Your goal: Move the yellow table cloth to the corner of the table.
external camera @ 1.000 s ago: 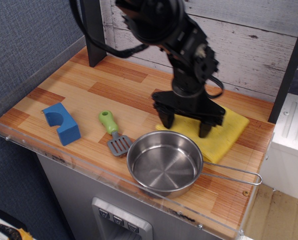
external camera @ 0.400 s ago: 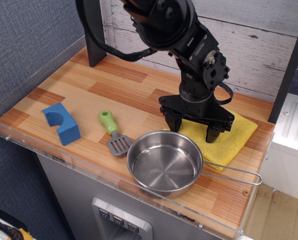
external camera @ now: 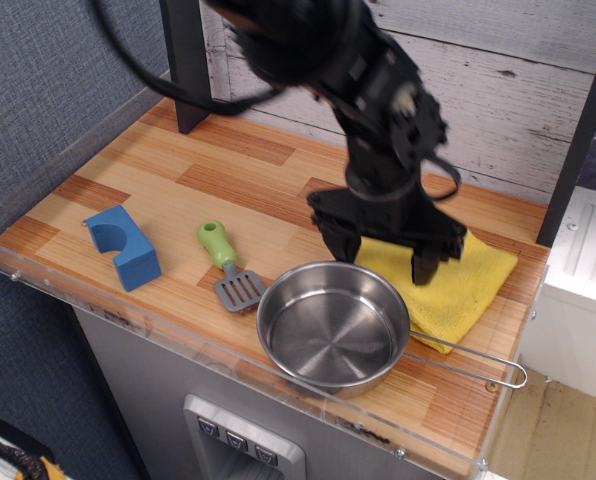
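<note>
Fingers (external camera: 342,243) spread apart over yellow cloth (external camera: 460,285), gripping nothing; cloth lies by tabletop's (external camera: 148,185) far-right corner, task likely nearly done.

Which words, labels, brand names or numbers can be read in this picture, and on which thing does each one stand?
None can be read. The yellow cloth, steel pan, blue block, green spatula and table carry no print, and the robot arm shows no legible marking.
</note>
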